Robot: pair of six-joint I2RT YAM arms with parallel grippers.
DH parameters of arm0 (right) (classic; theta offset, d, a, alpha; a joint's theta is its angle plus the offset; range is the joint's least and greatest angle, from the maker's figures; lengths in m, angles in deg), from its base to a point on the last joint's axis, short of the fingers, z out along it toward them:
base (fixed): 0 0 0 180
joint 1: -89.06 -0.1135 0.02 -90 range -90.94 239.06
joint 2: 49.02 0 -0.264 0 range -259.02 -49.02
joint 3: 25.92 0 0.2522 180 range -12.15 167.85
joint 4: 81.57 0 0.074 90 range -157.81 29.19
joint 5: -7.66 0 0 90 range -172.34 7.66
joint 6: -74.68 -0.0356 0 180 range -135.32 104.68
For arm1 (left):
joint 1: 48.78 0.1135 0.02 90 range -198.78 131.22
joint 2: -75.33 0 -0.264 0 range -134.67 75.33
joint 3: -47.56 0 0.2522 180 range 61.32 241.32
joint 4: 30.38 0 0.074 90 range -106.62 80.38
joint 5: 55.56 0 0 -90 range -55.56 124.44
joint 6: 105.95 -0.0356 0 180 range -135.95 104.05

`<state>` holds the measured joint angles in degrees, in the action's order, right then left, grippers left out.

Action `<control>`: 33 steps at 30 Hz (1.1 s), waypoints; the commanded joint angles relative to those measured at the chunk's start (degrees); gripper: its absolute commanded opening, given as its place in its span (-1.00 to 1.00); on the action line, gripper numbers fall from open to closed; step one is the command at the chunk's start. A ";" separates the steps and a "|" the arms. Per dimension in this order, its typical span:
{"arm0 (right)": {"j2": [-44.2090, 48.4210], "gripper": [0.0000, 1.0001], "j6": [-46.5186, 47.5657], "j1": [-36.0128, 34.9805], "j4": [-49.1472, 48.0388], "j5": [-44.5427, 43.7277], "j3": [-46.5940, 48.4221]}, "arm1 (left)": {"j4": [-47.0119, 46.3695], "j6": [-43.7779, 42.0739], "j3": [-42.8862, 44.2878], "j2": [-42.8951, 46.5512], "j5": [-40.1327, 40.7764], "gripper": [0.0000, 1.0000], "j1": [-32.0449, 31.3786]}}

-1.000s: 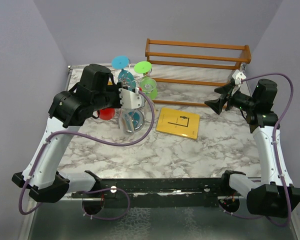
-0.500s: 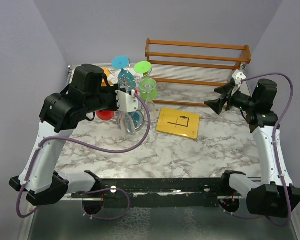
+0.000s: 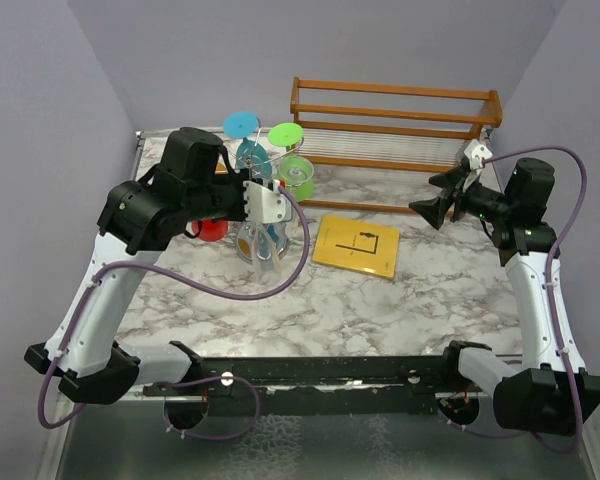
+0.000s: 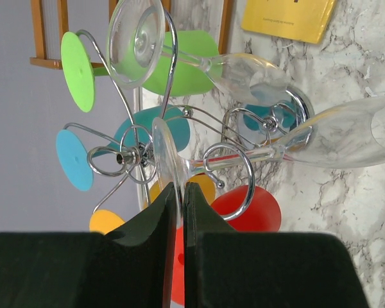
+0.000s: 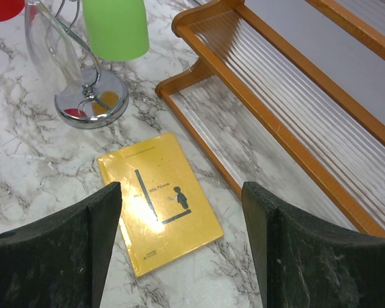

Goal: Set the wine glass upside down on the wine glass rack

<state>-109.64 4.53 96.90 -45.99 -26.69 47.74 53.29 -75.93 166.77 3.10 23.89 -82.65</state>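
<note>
My left gripper is shut on the thin edge of a clear wine glass's foot. The wine glass lies with its stem running right through a curled arm of the silver wine glass rack, bowl toward the marble. In the top view the left gripper sits against the rack, with the wine glass bowl hanging below it. A second clear glass hangs on a higher arm. My right gripper is open and empty, raised at the right, apart from the rack.
Several coloured glasses, green, blue and red among them, hang on the rack. Its round base stands on the marble. A yellow book lies mid-table. A wooden slatted shelf stands at the back right.
The left arm drew back to the left half a second ago and has since swung right again toward the rack, carrying the clear glass. The right arm has not moved.
</note>
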 commanded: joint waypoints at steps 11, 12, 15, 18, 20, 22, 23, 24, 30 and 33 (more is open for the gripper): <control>0.02 0.51 1.27 -0.01 -0.42 1.05 -0.30 | -2.24 0.23 -1.55 -1.48 -2.61 -0.81 -0.76; -0.06 0.51 1.38 -0.01 -0.37 1.03 -0.24 | -2.30 0.31 -1.63 -1.59 -2.75 -0.80 -0.84; 0.10 0.51 1.50 -0.01 -0.34 0.99 -0.22 | -2.55 0.70 -1.71 -1.76 -3.42 -0.76 -0.94; 0.48 0.51 1.41 -0.01 -0.36 1.03 -0.22 | -2.67 1.64 -1.55 -1.63 -3.90 -0.71 -1.02; 0.66 0.51 1.35 -0.01 -0.44 1.03 -0.30 | -2.67 2.21 -1.51 -1.45 -3.95 -0.66 -1.02; 0.55 0.51 1.25 -0.01 -0.55 1.03 -0.31 | -2.60 2.68 -1.52 -1.22 -3.95 -0.62 -1.03; 0.46 0.51 1.22 -0.01 -0.43 1.03 -0.31 | -2.65 2.88 -1.55 -1.10 -3.96 -0.61 -1.03; 0.42 0.51 1.28 -0.01 -0.41 1.03 -0.29 | -2.67 3.12 -1.70 -0.96 -3.96 -0.60 -1.03; 0.52 0.52 1.24 -0.02 -0.39 1.03 -0.22 | -3.33 4.95 -2.50 -0.48 -4.66 -0.55 -1.03; 0.74 0.52 1.24 -0.01 -0.43 1.03 -0.22 | -3.30 5.50 -2.71 -0.37 -5.69 -0.52 -1.03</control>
<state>-109.66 5.39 96.90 -45.96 -26.62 47.74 51.93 -71.95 164.45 1.81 20.88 -83.44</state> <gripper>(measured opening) 0.757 0.229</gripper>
